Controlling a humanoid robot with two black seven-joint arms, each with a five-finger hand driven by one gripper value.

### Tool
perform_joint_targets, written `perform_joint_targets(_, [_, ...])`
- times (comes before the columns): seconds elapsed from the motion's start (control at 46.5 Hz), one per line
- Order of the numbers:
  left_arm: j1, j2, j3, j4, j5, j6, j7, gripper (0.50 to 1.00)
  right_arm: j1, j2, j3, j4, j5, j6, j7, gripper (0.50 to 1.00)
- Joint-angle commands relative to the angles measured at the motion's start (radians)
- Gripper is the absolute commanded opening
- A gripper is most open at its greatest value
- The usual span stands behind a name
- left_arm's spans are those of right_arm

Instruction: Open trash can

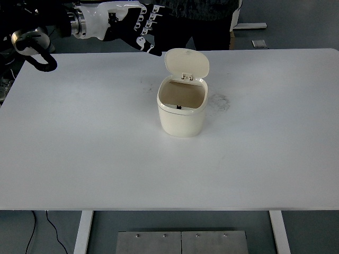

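A small cream trash can (181,112) stands near the middle of the white table (95,153). Its hinged lid (186,63) is flipped up at the back, so the brown inside shows. My left hand (142,25), black and white, hovers at the table's far edge, up and to the left of the can, apart from it. Its fingers are spread and hold nothing. The right arm does not show.
A dark-clothed person (204,24) stands behind the table's far edge. A black cable loop (37,55) hangs at the far left corner. Faint smudges (220,101) mark the tabletop right of the can. Grey floor plates (180,242) lie below the front edge.
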Motion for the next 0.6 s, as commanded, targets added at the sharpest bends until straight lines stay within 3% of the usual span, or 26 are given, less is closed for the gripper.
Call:
perform_joint_targets(0.0, [0.028, 0.000, -0.003, 0.006, -0.048, 0.079, -0.001, 1.000, 0.000, 0.000, 0.000, 0.000, 0.000, 0.000, 0.000, 0.991])
perform_joint_targets(0.129, [0.085, 0.003, -0.029, 0.007, -0.116, 0.162, -0.036, 1.000, 0.000, 0.000, 0.000, 0.000, 0.000, 0.000, -0.002, 0.991])
perform_joint_targets(0.344, [0.180, 0.047, -0.150, 0.040, -0.255, 0.197, -0.222, 1.000, 0.000, 0.000, 0.000, 0.000, 0.000, 0.000, 0.000, 0.991])
perform_joint_targets(0.581, [0.278, 0.075, -0.212, 0.099, -0.263, 0.197, -0.234, 1.000, 0.000, 0.000, 0.000, 0.000, 0.000, 0.000, 0.000, 0.991])
